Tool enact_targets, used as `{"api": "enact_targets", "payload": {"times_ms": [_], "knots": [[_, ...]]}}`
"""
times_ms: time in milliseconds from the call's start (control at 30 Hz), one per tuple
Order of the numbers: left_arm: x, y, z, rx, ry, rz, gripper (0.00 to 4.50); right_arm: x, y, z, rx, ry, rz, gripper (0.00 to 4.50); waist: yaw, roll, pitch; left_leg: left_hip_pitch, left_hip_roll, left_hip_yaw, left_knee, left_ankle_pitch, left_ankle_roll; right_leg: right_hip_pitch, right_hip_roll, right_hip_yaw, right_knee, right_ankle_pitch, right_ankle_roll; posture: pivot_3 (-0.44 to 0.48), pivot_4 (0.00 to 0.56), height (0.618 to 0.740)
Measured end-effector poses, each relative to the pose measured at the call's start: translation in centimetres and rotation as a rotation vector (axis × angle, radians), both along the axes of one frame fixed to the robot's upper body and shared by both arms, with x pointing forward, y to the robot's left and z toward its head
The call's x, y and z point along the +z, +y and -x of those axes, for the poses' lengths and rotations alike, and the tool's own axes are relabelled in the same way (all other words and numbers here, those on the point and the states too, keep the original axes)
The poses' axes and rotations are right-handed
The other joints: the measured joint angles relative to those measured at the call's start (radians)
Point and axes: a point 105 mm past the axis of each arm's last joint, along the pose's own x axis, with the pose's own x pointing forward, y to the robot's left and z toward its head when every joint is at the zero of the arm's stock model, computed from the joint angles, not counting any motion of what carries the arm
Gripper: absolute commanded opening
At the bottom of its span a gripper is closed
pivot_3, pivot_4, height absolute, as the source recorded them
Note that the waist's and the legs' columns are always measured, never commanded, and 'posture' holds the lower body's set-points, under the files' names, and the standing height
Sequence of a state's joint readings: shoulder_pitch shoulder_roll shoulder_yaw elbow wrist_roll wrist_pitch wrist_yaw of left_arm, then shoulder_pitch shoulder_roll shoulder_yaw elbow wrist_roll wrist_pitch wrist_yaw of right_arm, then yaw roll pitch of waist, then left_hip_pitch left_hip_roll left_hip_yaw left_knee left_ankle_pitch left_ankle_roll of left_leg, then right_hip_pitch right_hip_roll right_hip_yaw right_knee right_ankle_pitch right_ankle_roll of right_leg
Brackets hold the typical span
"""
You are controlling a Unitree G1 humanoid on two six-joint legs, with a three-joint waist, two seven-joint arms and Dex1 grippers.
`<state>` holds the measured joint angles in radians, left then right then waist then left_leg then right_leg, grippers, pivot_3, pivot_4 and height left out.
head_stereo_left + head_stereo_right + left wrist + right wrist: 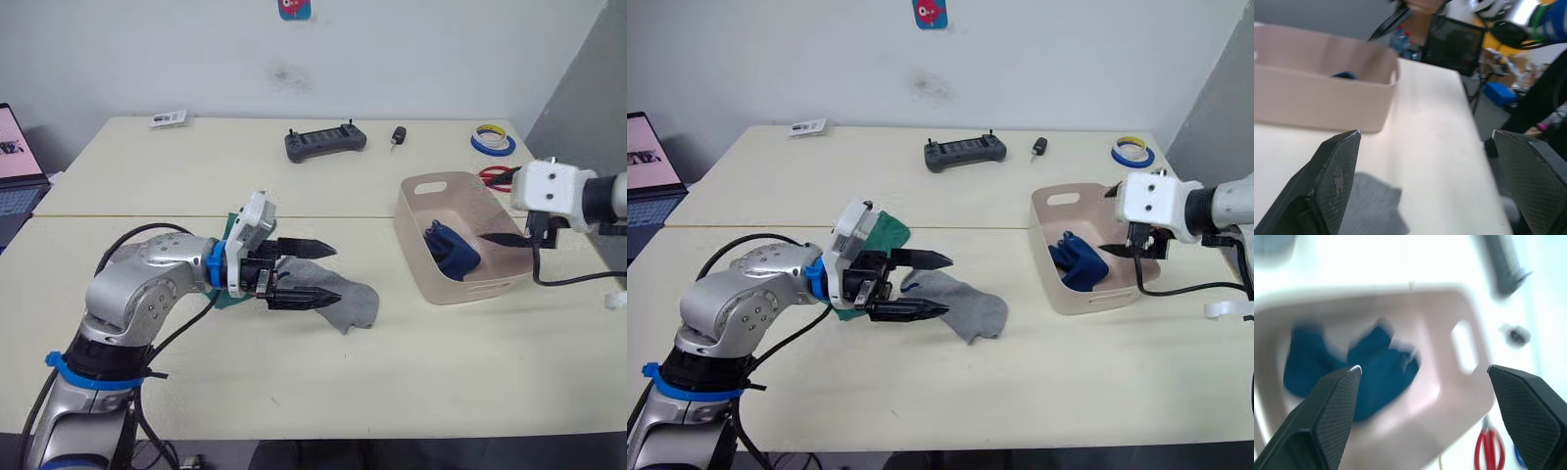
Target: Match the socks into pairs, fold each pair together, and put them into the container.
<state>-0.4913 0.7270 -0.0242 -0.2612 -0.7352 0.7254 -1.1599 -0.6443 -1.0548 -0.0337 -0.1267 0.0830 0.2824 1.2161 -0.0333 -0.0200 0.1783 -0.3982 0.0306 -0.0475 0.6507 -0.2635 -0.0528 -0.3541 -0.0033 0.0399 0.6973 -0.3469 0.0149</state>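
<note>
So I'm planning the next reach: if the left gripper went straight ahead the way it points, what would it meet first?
Probably the near wall of the pale pink-beige plastic tub. The left gripper, open, points along the table over the grey sock; height is hard to judge.

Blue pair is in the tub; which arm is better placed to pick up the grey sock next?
Left, probably. The left gripper hangs open right at the grey sock on the table, while the right gripper is open over the tub holding the blue socks.
</note>
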Motion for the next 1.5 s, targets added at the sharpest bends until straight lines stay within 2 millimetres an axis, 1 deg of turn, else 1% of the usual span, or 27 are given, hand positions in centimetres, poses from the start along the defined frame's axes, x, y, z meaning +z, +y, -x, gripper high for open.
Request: {"api": "enact_targets", "payload": {"times_ms": [67,200,300,333,433,500,567,700,800,933,1033,1167,1233,1300,1367,1433,1500], "knots": [[-0.9,1.7,-0.2,0.075,0.007,-0.026,4.50,-0.4,2.3,1.2,0.062,-0.006,-0.145,4.44,-0.001,0.000,0.000,0.000,0.000,0.000,0.000,0.000,0.000,0.000,0.000,0.000,0.000,0.000,0.000,0.000,0.150,0.740],[-2.7,4.8,-0.2,0.203,0.037,-0.066,4.50,-2.7,6.4,3.7,0.135,0.081,-0.386,4.44,0.004,0.001,0.000,0.000,0.000,-0.001,-0.001,0.000,0.001,0.000,-0.001,-0.001,0.000,0.000,0.000,0.000,0.150,0.740],[-3.9,6.6,0.0,0.275,0.061,-0.074,4.50,-3.9,8.5,5.6,0.161,0.128,-0.492,4.44,0.005,0.001,0.000,-0.001,-0.001,-0.001,-0.001,0.000,0.001,0.000,-0.002,-0.001,-0.001,0.000,0.000,0.000,0.150,0.740],[-4.3,7.2,0.3,0.299,0.068,-0.075,4.50,-4.7,9.0,6.2,0.158,0.145,-0.504,4.44,0.006,0.000,0.000,0.000,-0.001,-0.001,-0.001,-0.001,0.001,0.001,-0.002,-0.001,-0.002,0.000,0.000,0.000,0.150,0.740],[-6.8,9.6,1.2,0.388,0.129,-0.104,4.50,-8.9,9.6,8.0,0.123,0.286,-0.503,4.44,0.006,0.000,0.000,0.000,-0.001,0.000,-0.002,-0.001,0.001,0.001,-0.002,-0.001,-0.002,0.000,0.000,0.000,0.150,0.740],[-8.3,11.0,1.8,0.442,0.162,-0.126,4.50,-10.8,9.4,8.7,0.099,0.338,-0.477,4.44,0.005,0.000,0.000,0.000,-0.001,0.000,-0.002,-0.001,0.001,0.000,-0.002,-0.001,-0.001,0.000,0.000,0.000,0.150,0.740],[-9.2,12.4,2.1,0.494,0.177,-0.143,4.50,-11.6,9.1,9.3,0.092,0.350,-0.450,4.44,0.005,0.000,0.000,0.001,-0.001,-0.001,-0.003,-0.001,0.001,0.001,-0.002,-0.001,-0.001,0.000,0.000,0.000,0.150,0.740],[-9.7,13.6,2.9,0.532,0.148,-0.169,4.50,-12.4,9.2,10.2,0.103,0.363,-0.426,4.44,0.005,0.000,0.000,0.001,-0.001,-0.001,-0.004,-0.001,0.001,0.001,-0.002,-0.001,-0.001,0.000,0.000,0.000,0.150,0.740],[-10.1,13.8,3.3,0.538,0.147,-0.182,4.50,-13.1,9.6,10.5,0.117,0.364,-0.398,4.44,0.005,0.000,0.000,0.001,-0.001,-0.001,-0.004,-0.001,0.001,0.001,-0.002,-0.002,-0.001,0.000,0.000,0.000,0.150,0.740],[-10.0,13.5,3.4,0.526,0.132,-0.182,4.50,-14.0,10.1,10.0,0.128,0.342,-0.351,4.44,0.004,-0.001,-0.001,0.002,-0.001,-0.001,-0.004,-0.001,0.001,0.001,-0.002,-0.001,-0.001,0.000,0.000,0.000,0.150,0.740],[-9.8,13.2,3.4,0.510,0.110,-0.181,4.50,-14.4,11.0,9.0,0.132,0.327,-0.356,4.44,0.004,-0.001,-0.001,0.002,0.000,-0.001,-0.004,-0.001,0.001,0.001,-0.001,-0.001,-0.001,0.000,0.000,0.000,0.150,0.740],[-9.5,12.0,3.5,0.447,0.081,-0.182,4.50,-15.1,13.6,7.4,0.168,0.337,-0.356,4.44,0.000,-0.001,-0.001,0.002,0.000,-0.001,-0.004,-0.001,0.001,0.001,0.000,-0.001,-0.001,0.000,0.000,0.000,0.150,0.740],[-9.6,11.7,3.5,0.431,0.078,-0.188,4.50,-15.7,14.5,6.7,0.175,0.341,-0.331,4.44,0.001,-0.001,-0.001,0.002,0.000,-0.001,-0.004,-0.001,0.001,0.001,0.000,-0.001,-0.001,0.000,0.000,0.000,0.150,0.740],[-9.6,11.3,3.4,0.407,0.065,-0.192,4.50,-16.8,15.0,5.7,0.157,0.342,-0.287,4.44,0.001,-0.001,-0.001,0.002,-0.001,-0.001,-0.004,-0.001,0.001,0.000,-0.001,-0.001,-0.001,0.000,0.000,0.000,0.150,0.740],[-9.5,11.1,3.4,0.394,0.055,-0.193,4.50,-17.6,14.8,5.2,0.147,0.338,-0.246,4.44,0.004,-0.001,-0.001,0.001,-0.001,-0.001,-0.004,-0.001,0.001,0.000,-0.001,-0.001,-0.001,0.000,0.000,0.000,0.150,0.740],[-9.3,10.8,3.1,0.386,0.039,-0.188,4.50,-17.4,14.9,5.1,0.176,0.309,-0.220,4.44,0.004,-0.001,-0.001,0.001,-0.001,-0.001,-0.004,-0.001,0.001,0.001,-0.001,-0.002,-0.001,0.000,0.000,0.000,0.150,0.740],[-8.9,10.6,2.8,0.381,0.011,-0.189,4.50,-17.4,15.0,5.0,0.195,0.294,-0.210,4.05,0.003,-0.002,-0.001,0.002,-0.001,-0.001,-0.004,-0.001,0.001,0.001,-0.001,-0.002,-0.001,0.000,0.000,0.000,0.150,0.740]]}}
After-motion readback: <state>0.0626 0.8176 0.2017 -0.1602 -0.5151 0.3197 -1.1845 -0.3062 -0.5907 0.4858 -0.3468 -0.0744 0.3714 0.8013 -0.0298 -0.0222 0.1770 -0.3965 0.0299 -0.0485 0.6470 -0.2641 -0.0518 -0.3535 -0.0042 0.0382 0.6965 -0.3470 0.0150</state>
